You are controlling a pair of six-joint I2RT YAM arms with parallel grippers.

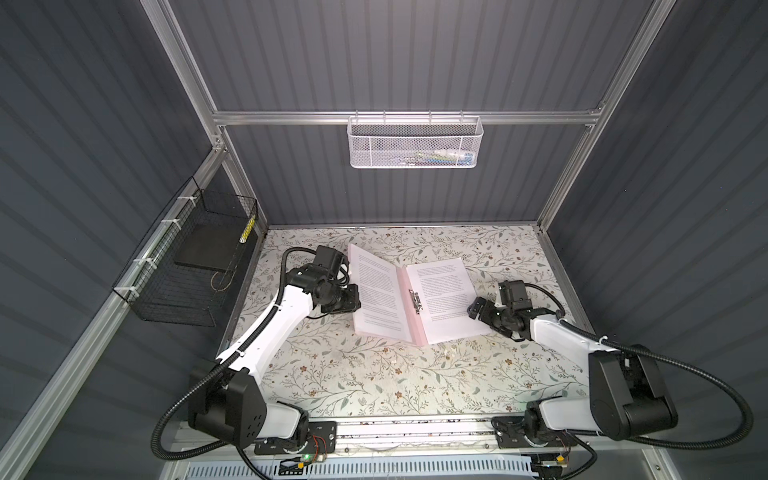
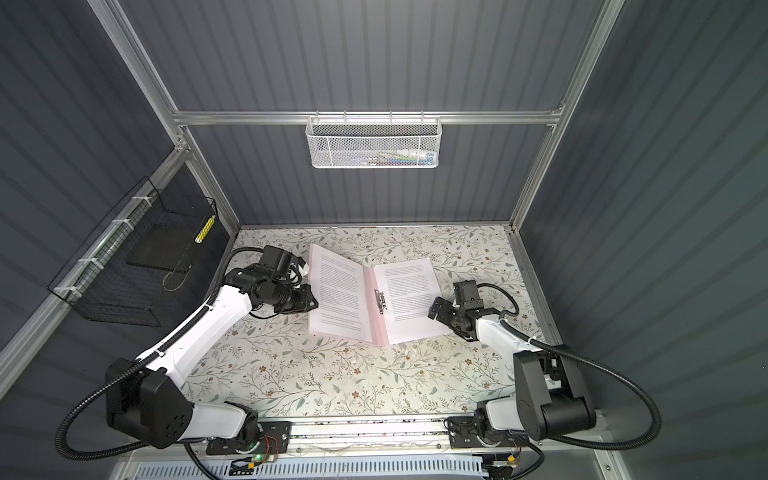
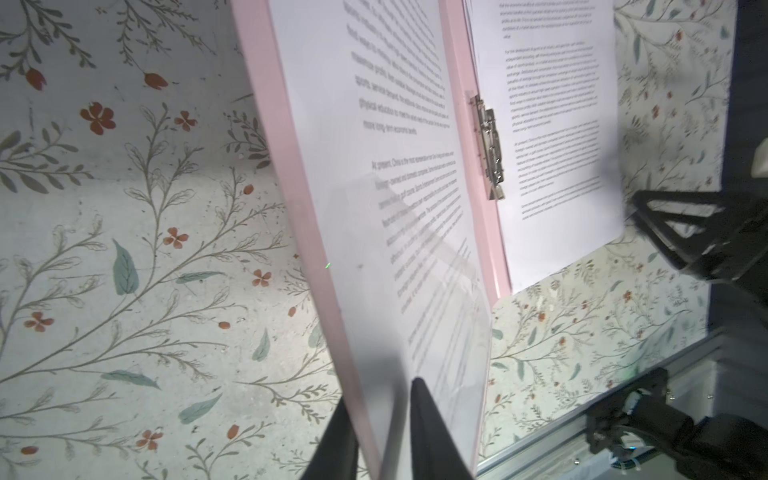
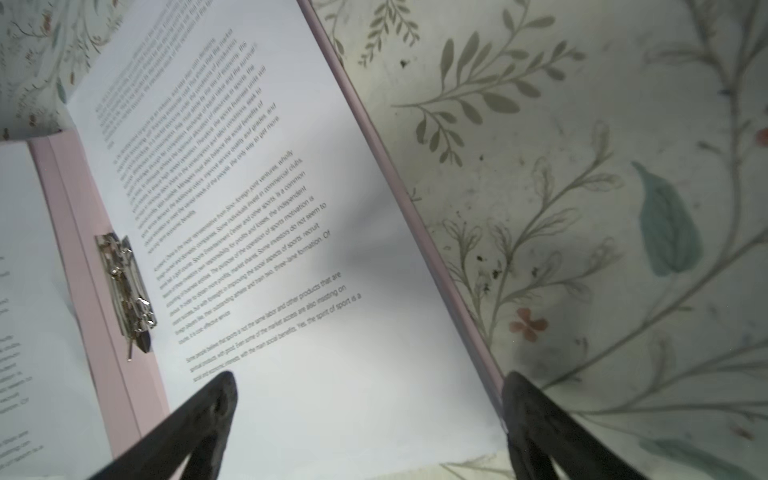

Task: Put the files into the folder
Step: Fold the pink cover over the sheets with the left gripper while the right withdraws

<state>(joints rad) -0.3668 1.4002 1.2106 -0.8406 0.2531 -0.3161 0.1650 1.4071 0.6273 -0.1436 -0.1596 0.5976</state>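
The pale pink folder (image 1: 409, 309) lies open on the floral table in both top views, its silver clip (image 3: 490, 153) by the spine. One printed sheet of the files (image 1: 376, 291) lies against the raised left cover. Another sheet (image 1: 446, 295) lies flat on the right cover. My left gripper (image 3: 380, 395) straddles the outer edge of the raised cover, one finger behind it and one in front, with a small gap; it is slightly open. My right gripper (image 4: 370, 376) stands wide open over the right sheet's near corner, one finger above the paper, the other at the folder's outer edge.
A black wire basket (image 1: 183, 270) on the left wall holds a flat black slab (image 1: 203, 249). A white mesh basket (image 1: 415, 143) hangs on the rear rail. Bare floral tabletop (image 1: 374, 382) lies in front of the folder, between the two arm bases.
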